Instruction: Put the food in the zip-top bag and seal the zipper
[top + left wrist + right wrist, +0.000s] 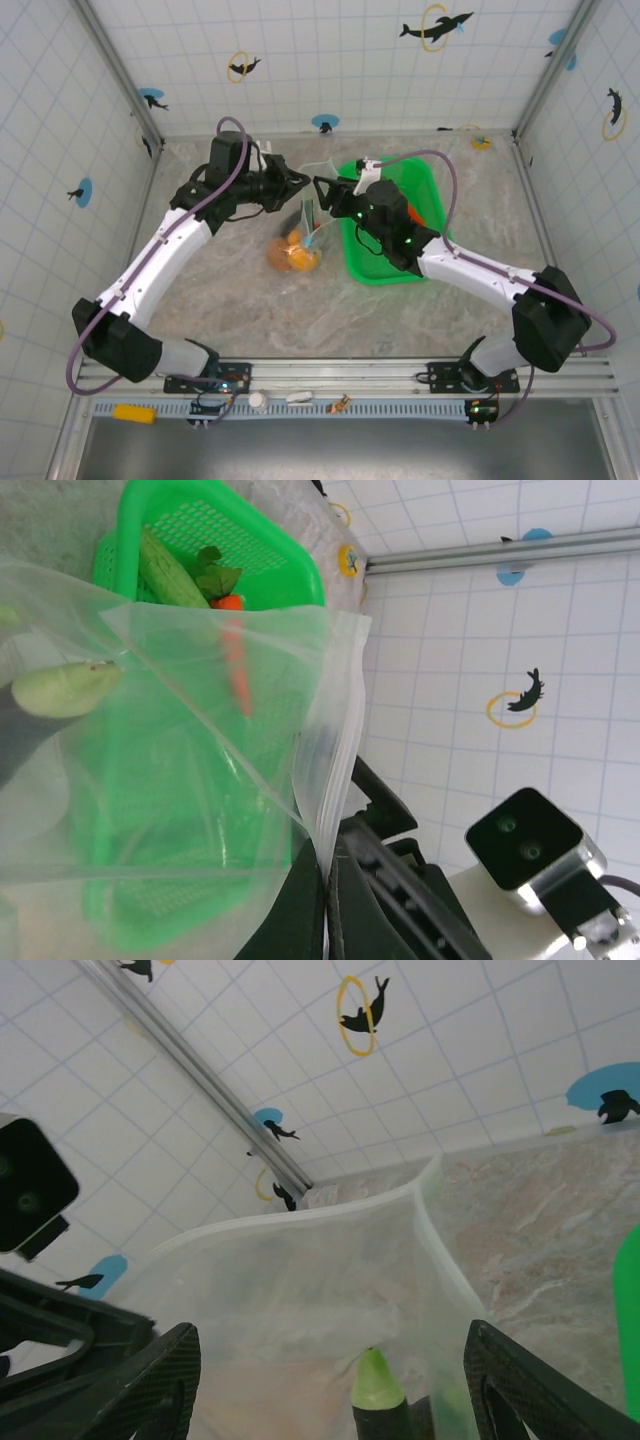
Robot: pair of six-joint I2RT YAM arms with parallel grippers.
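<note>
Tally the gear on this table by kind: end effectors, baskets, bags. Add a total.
2 end effectors: left end effector, right end effector
1 green basket
1 zip-top bag
Total: 4
</note>
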